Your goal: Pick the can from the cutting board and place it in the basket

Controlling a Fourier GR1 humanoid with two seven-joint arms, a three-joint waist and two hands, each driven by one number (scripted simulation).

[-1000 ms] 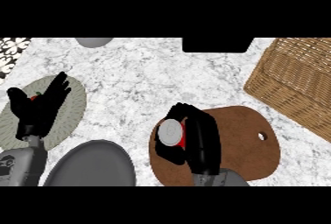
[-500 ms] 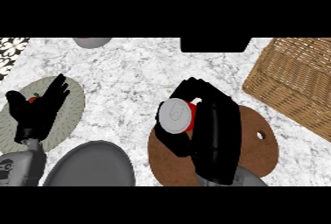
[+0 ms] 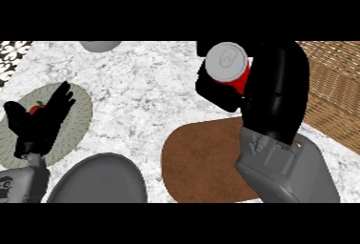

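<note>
Can (image 3: 228, 64) sits gripped in the right hand (image 3: 274, 81), raised beyond the board (image 3: 204, 162), left of the basket (image 3: 334, 86). Left hand (image 3: 42, 121) rests open over a plate (image 3: 79, 119).

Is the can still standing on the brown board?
No. The can is off the board, held up in the right robot hand, not yet in the basket.

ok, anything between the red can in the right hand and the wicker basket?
Head view: no object. Only the right hand gripping the red can sits before the wicker basket.
</note>
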